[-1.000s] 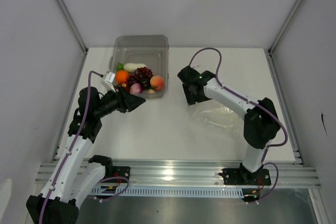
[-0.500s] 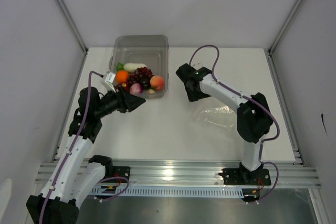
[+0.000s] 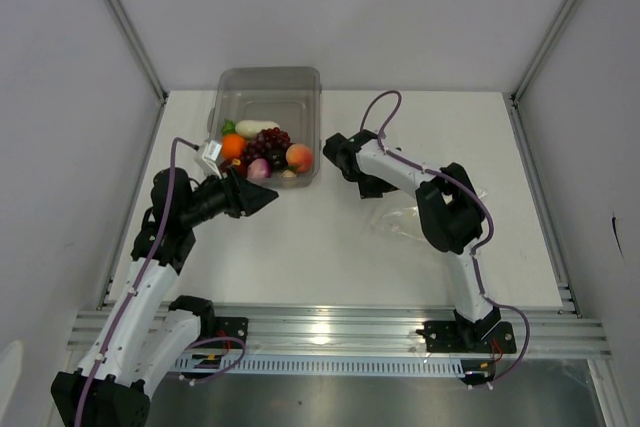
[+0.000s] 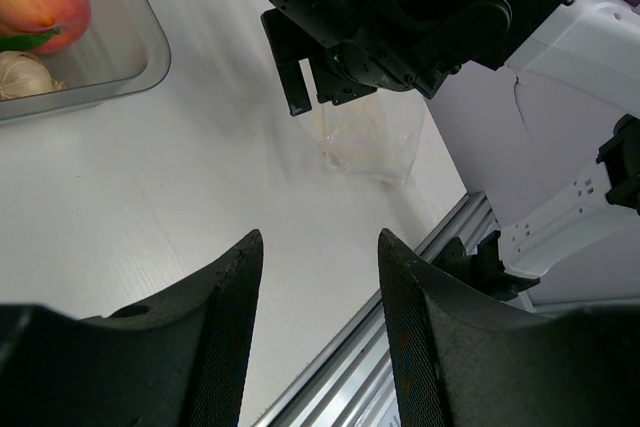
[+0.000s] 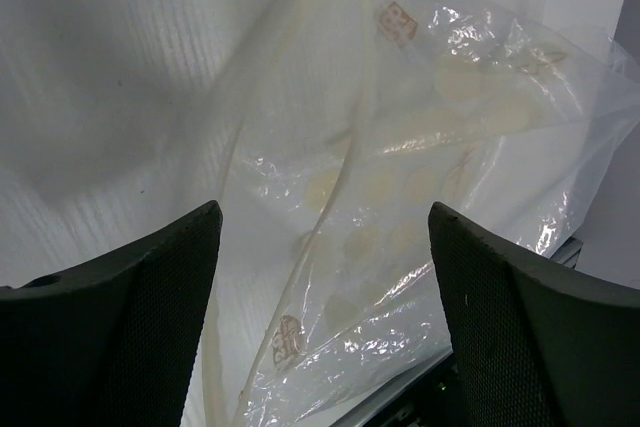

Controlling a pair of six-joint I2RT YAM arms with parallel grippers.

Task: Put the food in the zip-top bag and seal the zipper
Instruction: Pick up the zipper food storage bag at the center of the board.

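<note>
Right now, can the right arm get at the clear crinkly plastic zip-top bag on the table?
Probably yes: the right gripper is open and aimed at the clear crinkly zip-top bag, close by, with nothing between them.

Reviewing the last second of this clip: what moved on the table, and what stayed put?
The right gripper swung left toward the bin, its elbow folding in behind it. Its jaws are open and empty above the zip-top bag. Nothing was grasped or released. The left gripper barely shifted and is open near the bin. The food stayed in the bin and the bag stayed on the table.
</note>
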